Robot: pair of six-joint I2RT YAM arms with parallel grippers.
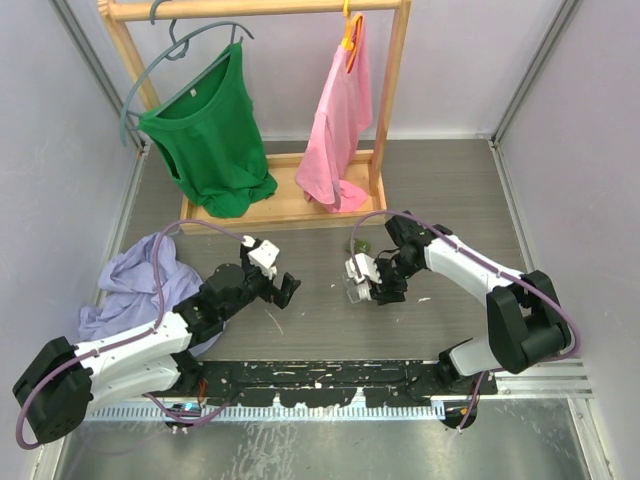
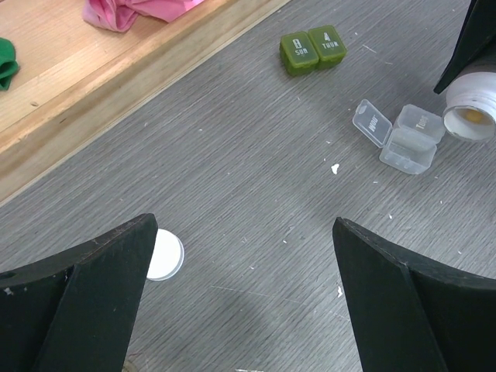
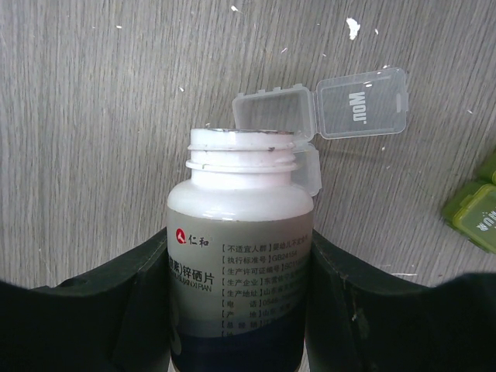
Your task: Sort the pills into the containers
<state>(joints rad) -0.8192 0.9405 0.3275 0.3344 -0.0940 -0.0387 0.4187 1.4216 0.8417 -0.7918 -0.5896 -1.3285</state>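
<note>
My right gripper (image 3: 240,236) is shut on an uncapped white pill bottle (image 3: 240,232) with a grey and blue label. The bottle is tipped, its mouth (image 2: 470,116) right at the clear container (image 2: 399,136), one of whose two lids (image 3: 322,108) stands open. Something yellowish shows inside the mouth; I cannot make out single pills. The dark green container (image 2: 312,50) lies shut farther back, also at the right edge of the right wrist view (image 3: 477,209). My left gripper (image 2: 244,225) hovers open over bare table, left of the containers. From above, the bottle (image 1: 358,270) is held over the clear container (image 1: 355,293).
A round white bottle cap (image 2: 164,254) lies by my left finger. A wooden clothes rack (image 1: 260,205) with a green top (image 1: 210,140) and a pink top (image 1: 340,130) stands behind. A lilac cloth (image 1: 135,280) lies crumpled at the left.
</note>
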